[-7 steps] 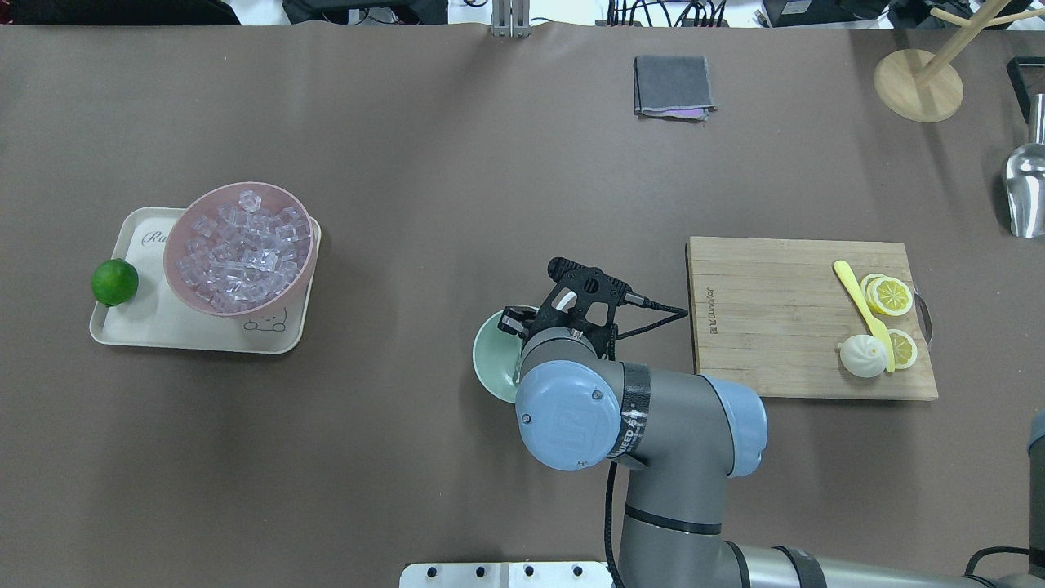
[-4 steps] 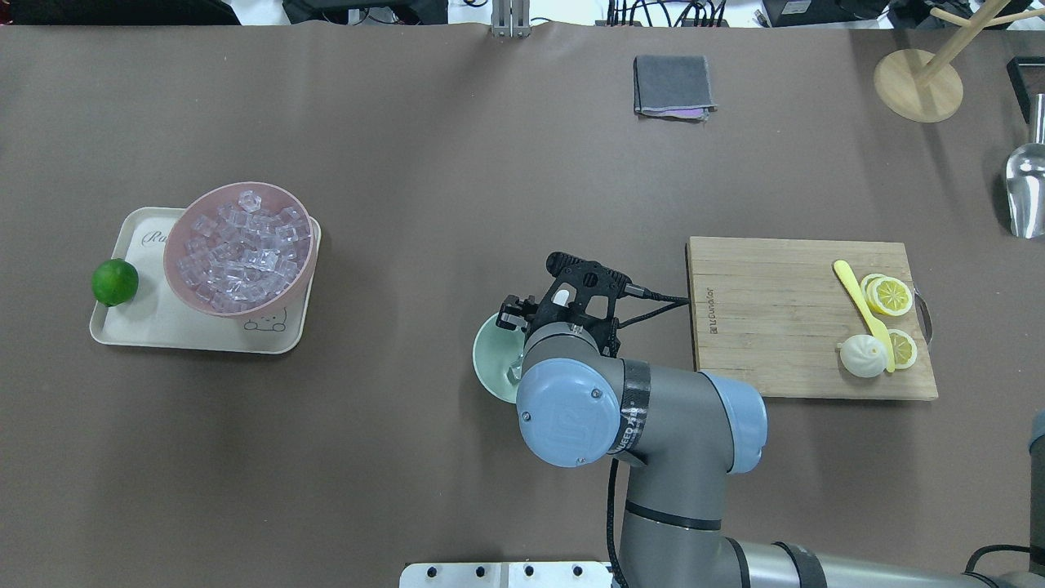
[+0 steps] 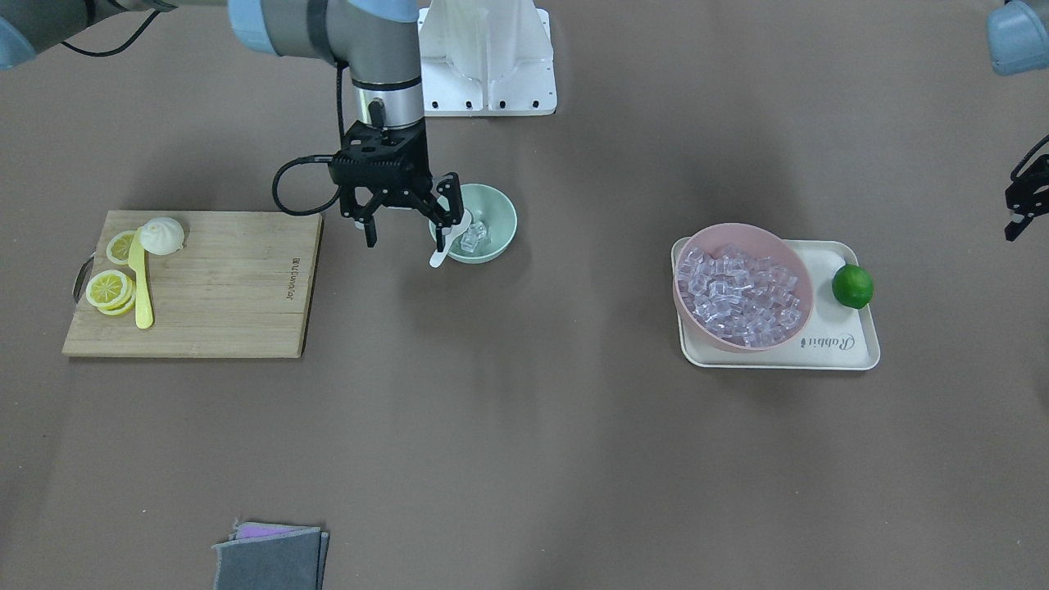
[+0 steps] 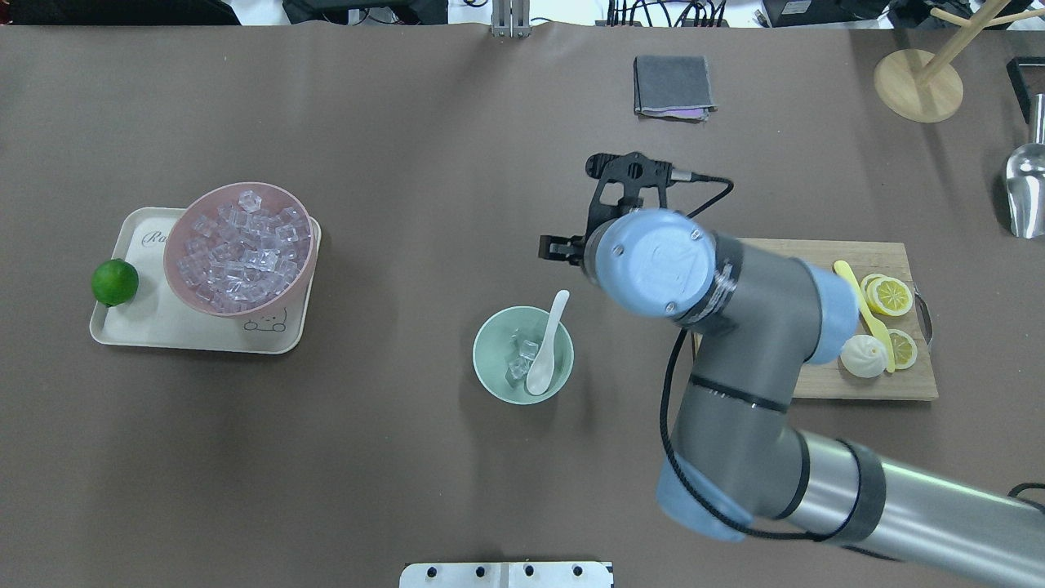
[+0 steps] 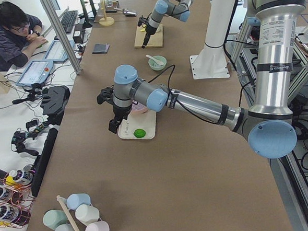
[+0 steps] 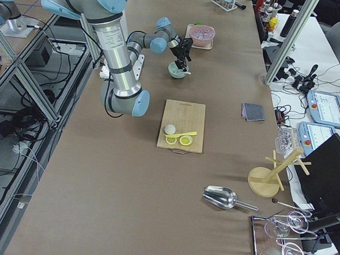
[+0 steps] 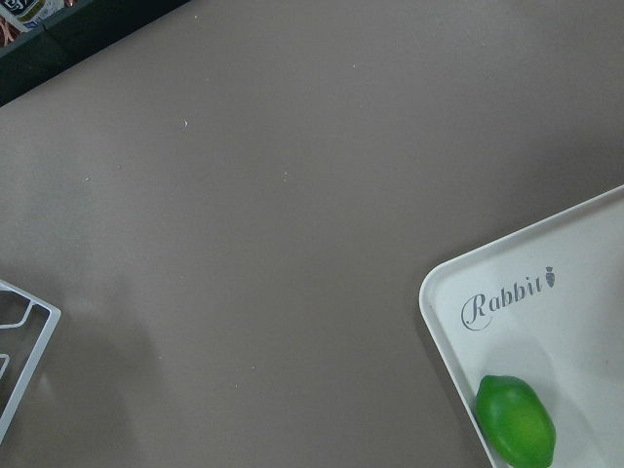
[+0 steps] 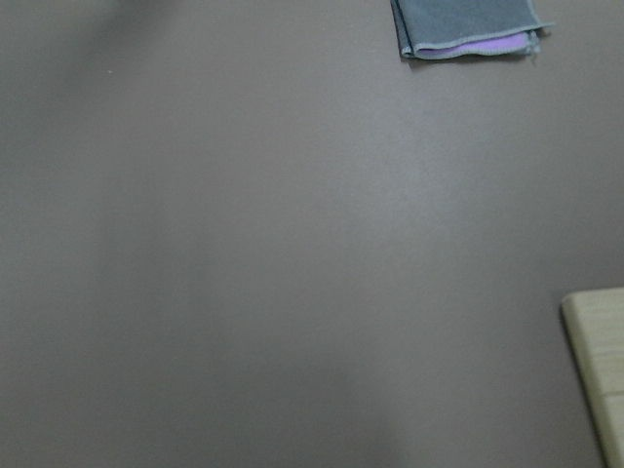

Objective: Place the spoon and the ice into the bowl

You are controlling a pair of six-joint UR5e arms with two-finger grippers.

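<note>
**RIGHT HAND STATUS: OPEN AND EMPTY, BOWL LOADED**

My right gripper (image 3: 408, 231) points down at the table with its two fingers spread wide. Nothing sits between them.

Just to the left of this hand stands the mint-green bowl (image 4: 479, 357). The white spoon (image 4: 548, 341) lies in it, scoop down inside and handle leaning out over the rim on the side nearest my fingers. No finger grips it. A few clear pieces of ice (image 4: 519, 359) lie on the bowl floor, just beside the scoop.

Near the hand on its right lies the wooden cutting board (image 3: 229, 279). At the board's far right end are a yellow knife (image 3: 141, 287), lemon slices (image 3: 108, 288) and a white bun (image 3: 161, 235).

Well apart on the left, a pink bowl (image 3: 742, 229) filled with more ice stands on a cream tray (image 3: 844, 344), with a lime (image 3: 852, 287) beside it. My left gripper (image 5: 113, 125) hangs just beyond that tray; it is wide open.

Farthest out, ahead of the hand, lies a folded grey cloth (image 4: 673, 86).
</note>
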